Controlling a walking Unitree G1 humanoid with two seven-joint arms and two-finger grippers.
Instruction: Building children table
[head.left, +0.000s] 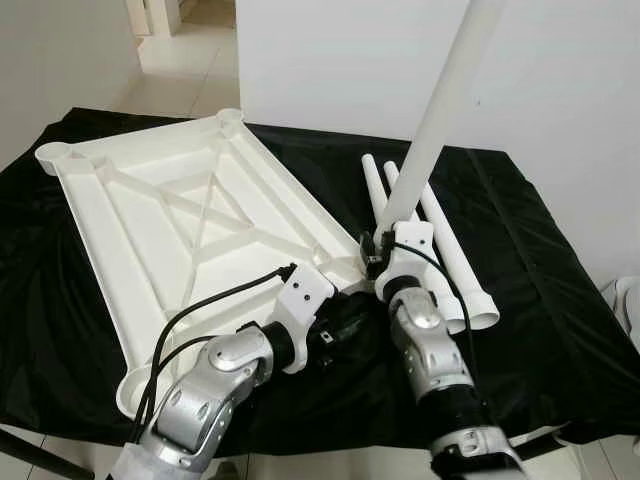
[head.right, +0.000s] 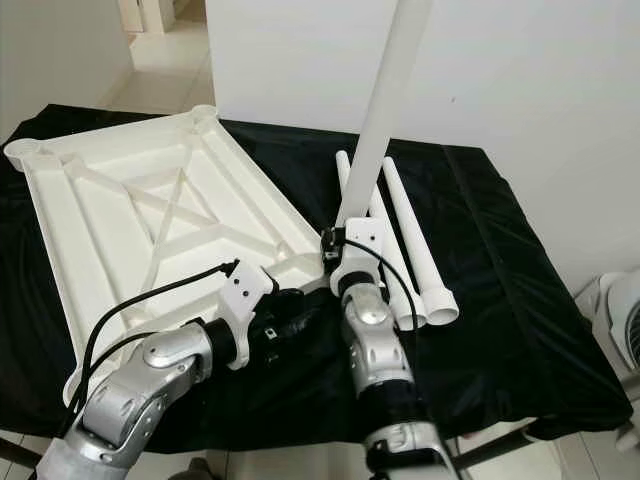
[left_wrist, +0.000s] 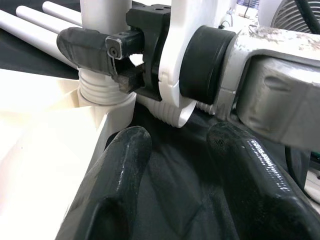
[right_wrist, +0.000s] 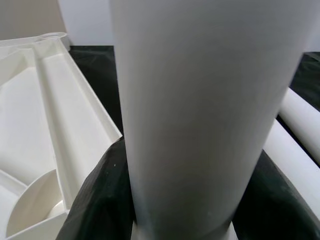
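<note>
Left eye view has the white tabletop (head.left: 190, 235) lying upside down on the black cloth (head.left: 540, 290), ribbed underside up, presumably so its corner sockets face upward to receive legs. Taking that tabletop as the landmark, the left gripper (head.left: 335, 335) sits just beside its near right corner, low over the cloth; in the left wrist view its two black fingers (left_wrist: 115, 185) are spread apart with nothing between them, aimed at the corner socket (left_wrist: 107, 102), probably ready to steady the piece. At that same corner the right gripper (head.left: 378, 255) is clamped around the raised leg (head.left: 440, 110), holding it nearly upright with its threaded end seated in the socket, a pose that suits screwing it home. Just right of the tabletop's right edge, three spare legs (head.left: 440, 250) lie side by side on the cloth, within reach for the remaining corners.
</note>
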